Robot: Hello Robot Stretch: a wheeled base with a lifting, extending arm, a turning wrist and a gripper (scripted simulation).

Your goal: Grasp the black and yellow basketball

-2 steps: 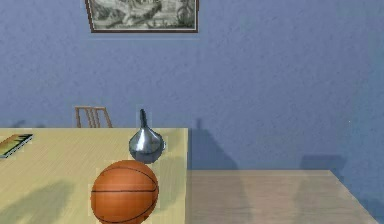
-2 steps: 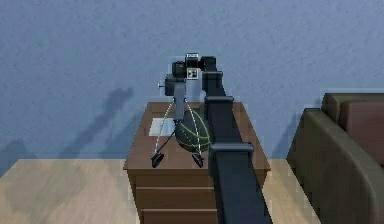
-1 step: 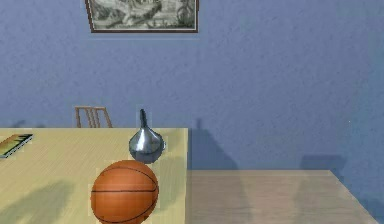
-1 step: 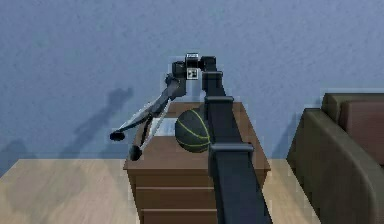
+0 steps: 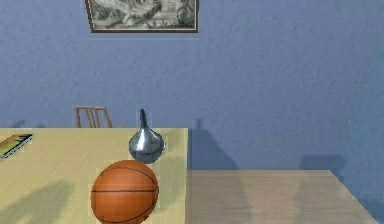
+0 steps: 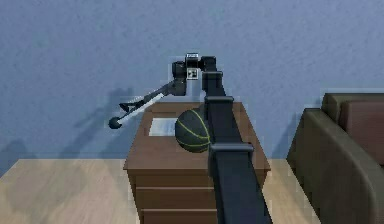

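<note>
Approach step: the pincer [image 6: 120, 117], holding nothing, its gape untellable, likely must shift rightward and down onto the dark basketball [image 6: 190, 131] on the dresser [image 6: 146, 156].

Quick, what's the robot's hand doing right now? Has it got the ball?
Gripper: open or shut cannot be told; it holds nothing. The dark basketball sits on the brown dresser.
</note>
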